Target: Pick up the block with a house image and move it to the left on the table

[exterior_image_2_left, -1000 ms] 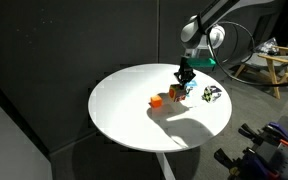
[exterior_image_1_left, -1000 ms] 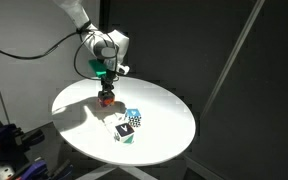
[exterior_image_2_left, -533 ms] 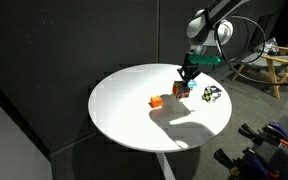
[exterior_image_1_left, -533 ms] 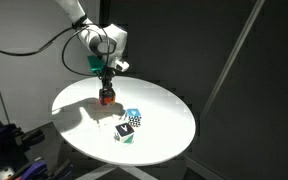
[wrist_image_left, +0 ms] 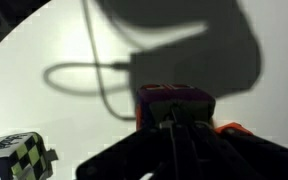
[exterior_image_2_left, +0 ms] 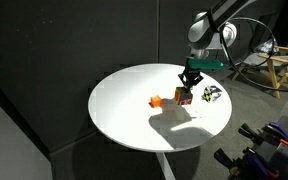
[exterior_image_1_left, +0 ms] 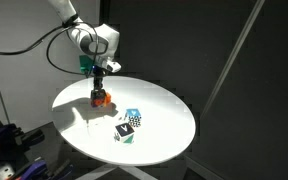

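Note:
The block with a house image (exterior_image_1_left: 97, 97) is a dark maroon cube, and my gripper (exterior_image_1_left: 97, 91) is shut on it from above, high over the round white table (exterior_image_1_left: 169, 125). It also shows in an exterior view (exterior_image_2_left: 184, 97) under the gripper (exterior_image_2_left: 186, 89). In the wrist view the maroon block (wrist_image_left: 174, 100) sits between the dark fingers (wrist_image_left: 174, 128). Its picture face is hidden. The small orange cube (exterior_image_2_left: 155, 100) lies on the table (exterior_image_2_left: 124, 115), and shows in the wrist view (wrist_image_left: 240, 128).
A blue-and-white cube (exterior_image_1_left: 133, 116) and a black-and-yellow-green chequered cube (exterior_image_1_left: 125, 130) lie near the table's middle; the chequered one shows in the wrist view (wrist_image_left: 14, 158). Dark walls stand behind the table. A wooden chair (exterior_image_2_left: 274, 65) stands beyond it.
My gripper has moved with the maroon block in it, leftward in one exterior view and rightward, away from the orange cube, in the other. The other cubes have not moved.

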Robot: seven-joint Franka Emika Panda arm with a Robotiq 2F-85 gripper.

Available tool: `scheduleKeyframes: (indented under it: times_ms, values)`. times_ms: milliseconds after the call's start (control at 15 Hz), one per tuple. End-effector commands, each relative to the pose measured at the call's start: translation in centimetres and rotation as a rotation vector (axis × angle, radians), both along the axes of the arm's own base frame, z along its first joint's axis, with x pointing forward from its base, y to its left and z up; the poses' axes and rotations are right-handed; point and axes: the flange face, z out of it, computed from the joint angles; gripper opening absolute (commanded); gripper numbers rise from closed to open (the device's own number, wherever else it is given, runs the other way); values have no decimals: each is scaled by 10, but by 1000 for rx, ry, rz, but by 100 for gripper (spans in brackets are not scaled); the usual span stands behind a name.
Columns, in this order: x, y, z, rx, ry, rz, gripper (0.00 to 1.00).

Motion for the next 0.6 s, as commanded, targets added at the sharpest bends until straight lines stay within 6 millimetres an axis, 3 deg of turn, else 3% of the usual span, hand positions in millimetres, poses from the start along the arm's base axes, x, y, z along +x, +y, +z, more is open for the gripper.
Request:
scheduleKeyframes:
  times_ms: [0, 333, 533]
  values:
    - [-14, 19, 4, 2, 14, -29, 0]
    - [-25, 45, 1, 2, 38, -30, 0]
    - [-25, 50, 0, 7, 49, -29, 0]
